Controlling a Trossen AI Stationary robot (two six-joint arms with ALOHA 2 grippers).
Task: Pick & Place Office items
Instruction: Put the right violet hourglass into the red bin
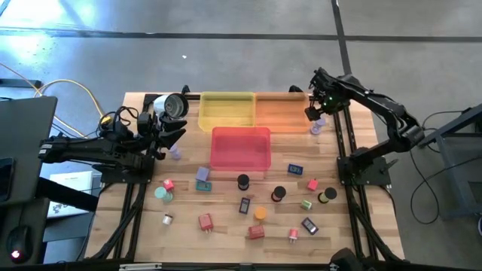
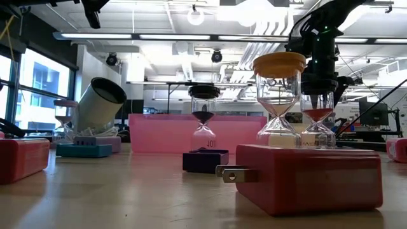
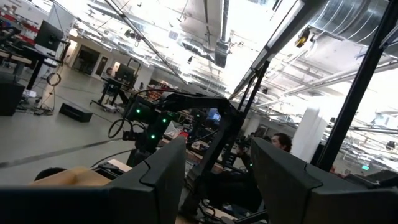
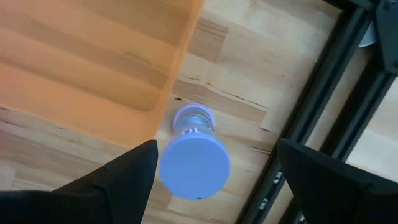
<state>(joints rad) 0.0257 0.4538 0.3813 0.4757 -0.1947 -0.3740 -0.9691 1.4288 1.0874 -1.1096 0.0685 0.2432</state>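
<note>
The right gripper (image 1: pixel 316 114) hangs at the upper right of the high view, just right of the orange tray (image 1: pixel 280 111), straight over a lilac timer (image 1: pixel 316 127) that stands upright on the table (image 1: pixel 226 233) beside the tray's right edge. In the right wrist view the timer's round lilac cap (image 4: pixel 194 166) sits between the two dark fingers (image 4: pixel 118 180) with clear wood on both sides — the jaws are spread wide and hold nothing.

The left gripper (image 1: pixel 172 129) is at the left of the high view, near the round white object (image 1: pixel 173 105) with a black rim and above a second lilac timer (image 1: pixel 175 153) that stands on the table. Its wrist view looks out into the room; the two fingers (image 3: pixel 155 180) stand partly apart with nothing between them.

The yellow tray (image 1: pixel 226 110) adjoins the orange one along the top of the table, and the pink tray (image 1: pixel 240 147) lies just below them, in the middle. No loose piece can be made out inside any of the trays.

The other office items are scattered over the lower half of the table: black timers (image 1: pixel 242 181), red blocks (image 1: pixel 205 221), a teal timer (image 1: pixel 161 193), an orange timer (image 1: pixel 260 213), a green piece (image 1: pixel 306 204), dark rectangular pieces (image 1: pixel 309 225) and a blue one (image 1: pixel 295 168).

In the low view a red block with a plug (image 2: pixel 308 178) fills the lower right foreground — behind it stand an orange-capped timer (image 2: pixel 278 95) and a black-capped one (image 2: pixel 203 121).
</note>
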